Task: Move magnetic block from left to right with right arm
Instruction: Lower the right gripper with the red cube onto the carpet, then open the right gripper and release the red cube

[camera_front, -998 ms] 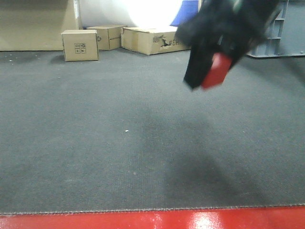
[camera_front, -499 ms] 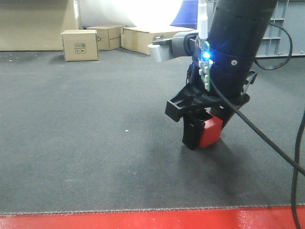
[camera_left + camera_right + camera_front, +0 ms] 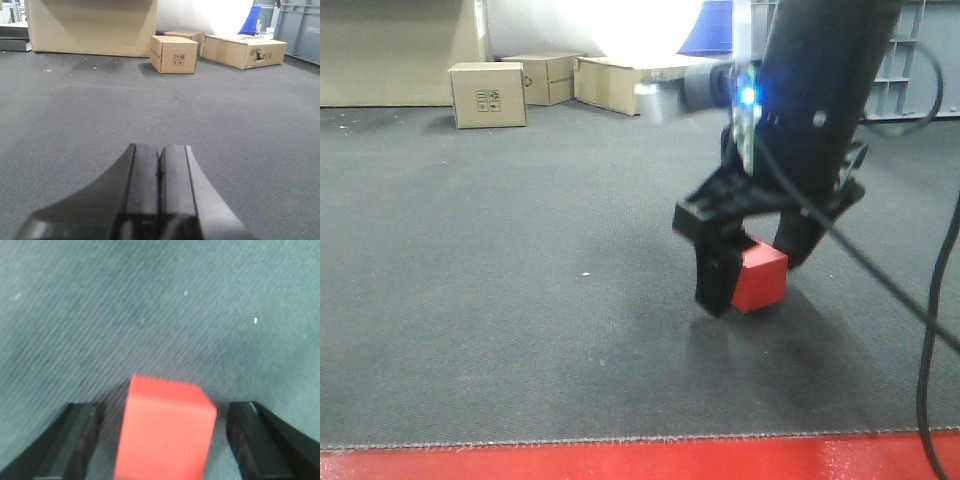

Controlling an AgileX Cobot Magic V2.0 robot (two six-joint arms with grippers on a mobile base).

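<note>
The magnetic block (image 3: 760, 280) sits on the grey carpet (image 3: 500, 300), right of centre, between the spread jaws of the right gripper (image 3: 757, 275), gaps showing either side. That arm points steeply down. Left gripper (image 3: 159, 187): jaws pressed together, well above carpet

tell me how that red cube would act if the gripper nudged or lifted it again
The magnetic block probably slides or stays put instead of rolling: its faces look flat and it sits on the carpet. It looks rigid, with crisp edges between the spread jaws of the right gripper. The matte faces suggest a fair grip. Weight cannot be judged.
</note>
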